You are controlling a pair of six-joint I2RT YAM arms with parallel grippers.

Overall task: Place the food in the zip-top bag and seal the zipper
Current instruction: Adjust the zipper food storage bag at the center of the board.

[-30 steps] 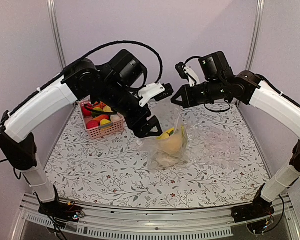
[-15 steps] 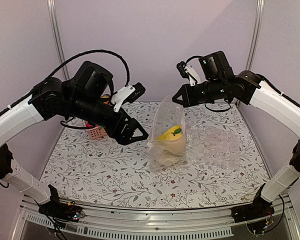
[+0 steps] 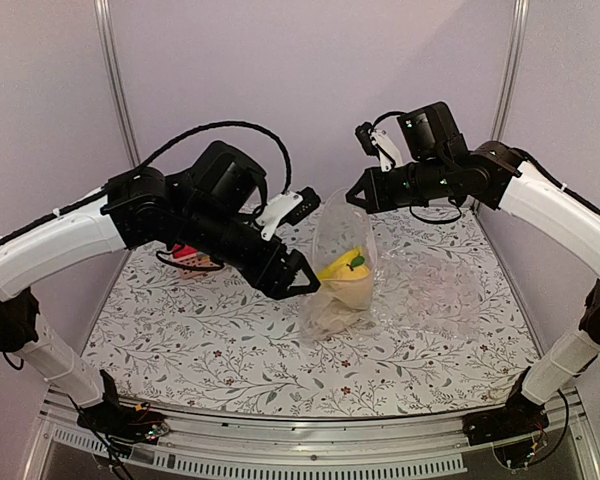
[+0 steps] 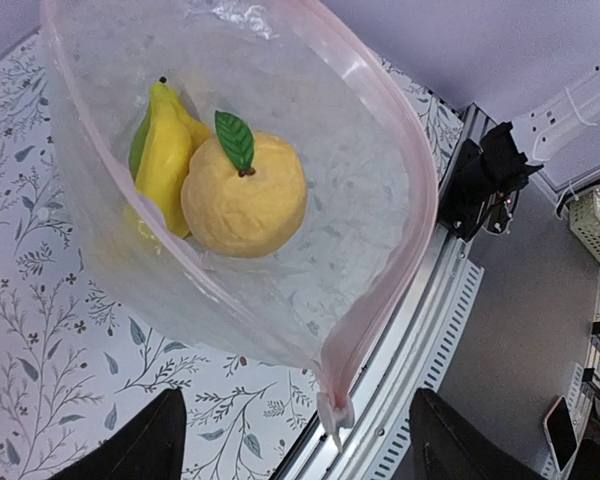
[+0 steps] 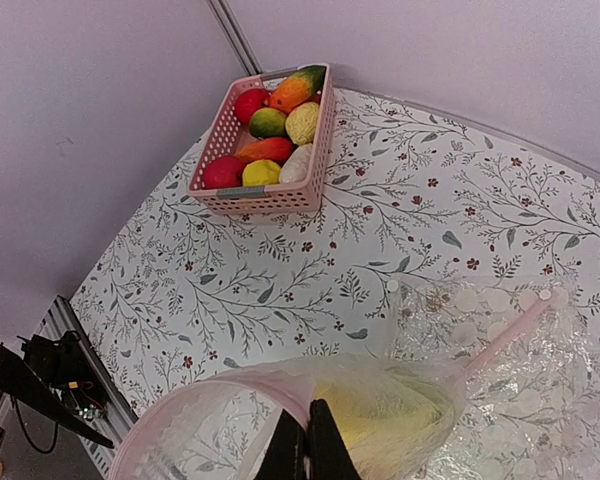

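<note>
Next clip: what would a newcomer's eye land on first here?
The clear zip-top bag is held upright at the centre of the table, pinched at its rim by the shut right pincer, mouth gaping. Inside sit a round yellow fruit and a yellow banana-like piece. The left pincer stands open beside the bag, and a pink basket of more toy food sits at the far left corner.
</note>
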